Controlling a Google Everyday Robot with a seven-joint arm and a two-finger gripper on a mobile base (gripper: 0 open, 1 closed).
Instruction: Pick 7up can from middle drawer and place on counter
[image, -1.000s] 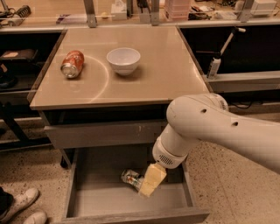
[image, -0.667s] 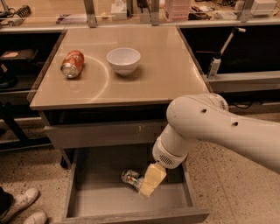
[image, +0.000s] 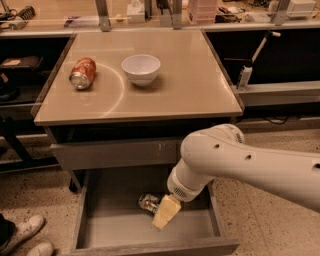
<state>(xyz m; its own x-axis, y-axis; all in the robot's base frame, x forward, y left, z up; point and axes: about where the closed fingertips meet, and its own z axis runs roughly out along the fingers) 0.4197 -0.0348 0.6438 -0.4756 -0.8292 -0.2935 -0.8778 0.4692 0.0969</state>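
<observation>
The 7up can (image: 148, 202), small and silvery, lies on its side on the floor of the open middle drawer (image: 112, 227), near its centre. My gripper (image: 165, 213), pale yellow at the end of the white arm (image: 240, 162), reaches down into the drawer and sits right against the can's right side. The beige counter (image: 190, 85) tops the cabinet above the drawer.
An orange-red can (image: 82, 73) lies on its side at the counter's left. A white bowl (image: 141, 68) stands near the counter's middle. A closed grey drawer front (image: 115, 153) sits above the open drawer. A person's white shoes (image: 27, 235) are at the lower left.
The arm and gripper have shifted slightly down and to the left, closer onto the can. The can, bowl and orange-red can have not moved.
</observation>
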